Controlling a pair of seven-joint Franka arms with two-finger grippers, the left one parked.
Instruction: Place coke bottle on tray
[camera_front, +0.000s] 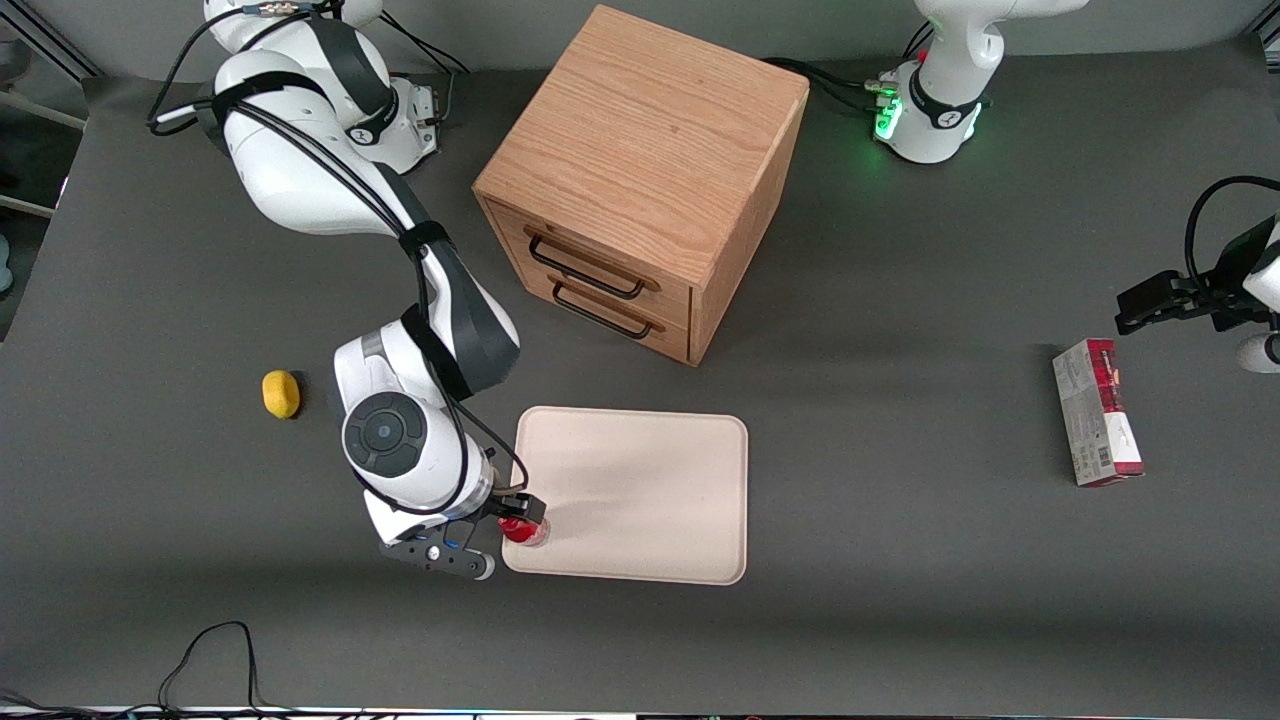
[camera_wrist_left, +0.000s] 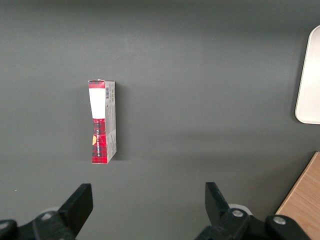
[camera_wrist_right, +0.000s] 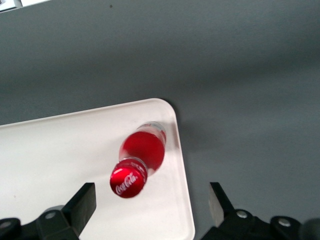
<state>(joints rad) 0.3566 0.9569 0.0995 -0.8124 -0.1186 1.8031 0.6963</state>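
One coke bottle (camera_front: 524, 528) stands upright on the tray (camera_front: 640, 490) in the front view, at the tray corner nearest the camera on the working arm's side, close to the rim. Right arm's gripper (camera_front: 515, 515) is just above the bottle, arm wrist hanging over the table edge of the tray. Tray is cream, rectangular, rounded corners, lying on the dark grey table (camera_front: 880, 620). Wooden drawer cabinet (camera_front: 640, 180) with two black handles sits farther from the camera than the tray. Yellow lemon (camera_front: 281, 394) lies toward the working arm's end of the table. Red-and-grey carton (camera_front: 1096, 412) lies flat toward the parked arm's end.

Left wrist view: carton (camera_wrist_left: 102, 121) flat on the grey table (camera_wrist_left: 200, 75), a tray corner (camera_wrist_left: 310, 80) at the frame edge, a bit of wooden cabinet (camera_wrist_left: 305, 200) too.

Right wrist view: coke bottle (camera_wrist_right: 140, 157) seen from above, red cap with white script, silvery base on the tray (camera_wrist_right: 60, 155) near its rounded corner, just inside the rim. Gripper (camera_wrist_right: 152, 202) is open, both fingers (camera_wrist_right: 82, 202) spread wide on either side of the bottle, not touching it; bottle stands free. Grey table (camera_wrist_right: 240, 75) around the tray
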